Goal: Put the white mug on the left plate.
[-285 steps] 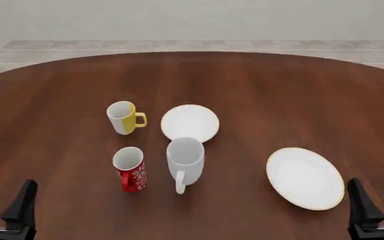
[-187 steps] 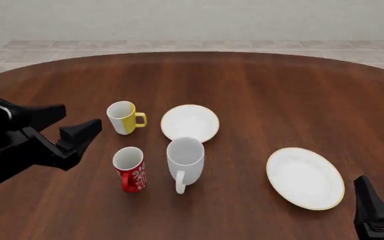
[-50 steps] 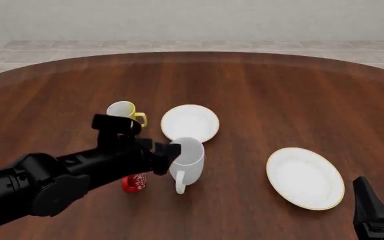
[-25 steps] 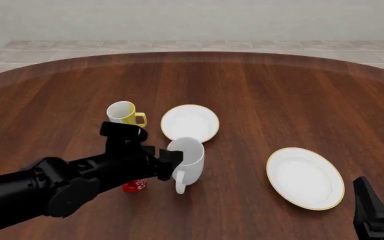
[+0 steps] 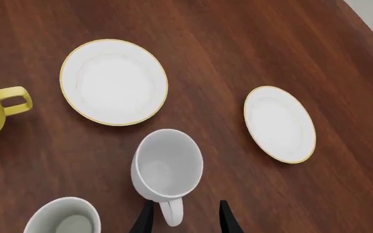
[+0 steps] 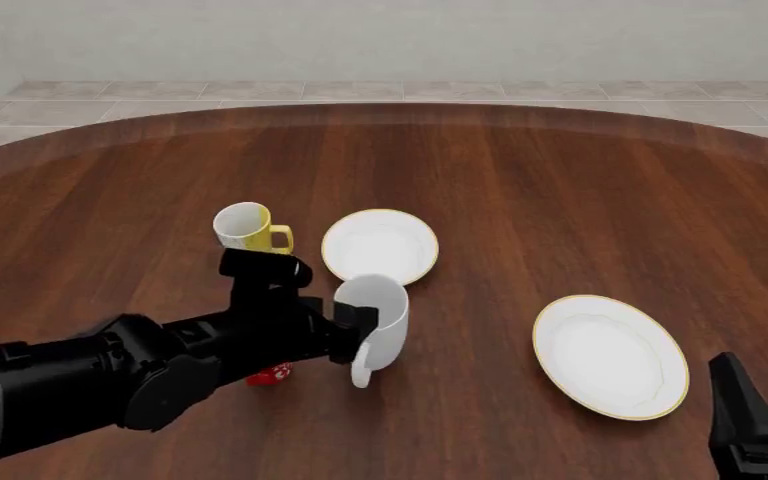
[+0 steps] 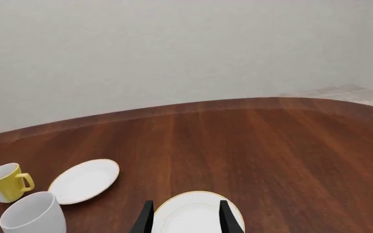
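Your left gripper (image 5: 181, 219) has its fingers spread apart on either side of the white mug's (image 6: 375, 312) handle without pinching it, while the mug stands upright on the table (image 6: 558, 190) just beside the left plate (image 6: 380, 245), not on it.

Three mugs: the white mug (image 6: 373, 315), a white-and-yellow mug (image 6: 247, 229) and a red patterned mug (image 6: 268, 375). Two plates: the left plate (image 6: 379, 246) and a gold-rimmed plate (image 6: 611, 356).
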Tool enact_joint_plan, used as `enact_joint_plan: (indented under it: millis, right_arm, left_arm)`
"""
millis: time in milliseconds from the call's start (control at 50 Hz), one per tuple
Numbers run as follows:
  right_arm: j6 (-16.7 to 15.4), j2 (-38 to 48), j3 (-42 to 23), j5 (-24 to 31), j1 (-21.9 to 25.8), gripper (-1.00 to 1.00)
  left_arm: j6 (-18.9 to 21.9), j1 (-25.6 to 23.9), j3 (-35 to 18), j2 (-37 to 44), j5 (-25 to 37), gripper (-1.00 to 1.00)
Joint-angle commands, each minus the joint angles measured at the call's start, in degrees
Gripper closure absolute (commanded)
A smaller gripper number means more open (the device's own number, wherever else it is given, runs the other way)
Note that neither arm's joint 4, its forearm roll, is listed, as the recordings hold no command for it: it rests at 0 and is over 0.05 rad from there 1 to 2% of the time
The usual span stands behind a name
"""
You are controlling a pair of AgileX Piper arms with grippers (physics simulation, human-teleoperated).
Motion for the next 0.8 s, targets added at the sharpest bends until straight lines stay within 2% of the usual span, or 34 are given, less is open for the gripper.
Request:
enact_joint_plan:
  millis: [20,800]
  right_arm:
    - [0.14,0.0,0.01,-0.05,-0.14,-1.0]
    - [0.14,0.0,0.01,-0.02,-0.17,-1.0]
  left_arm:
    - [-0.62,-0.33,-0.25,2.05,-1.01,-1.0]
    - [-3.14,-1.42,0.42,9.39,-4.21,-1.0]
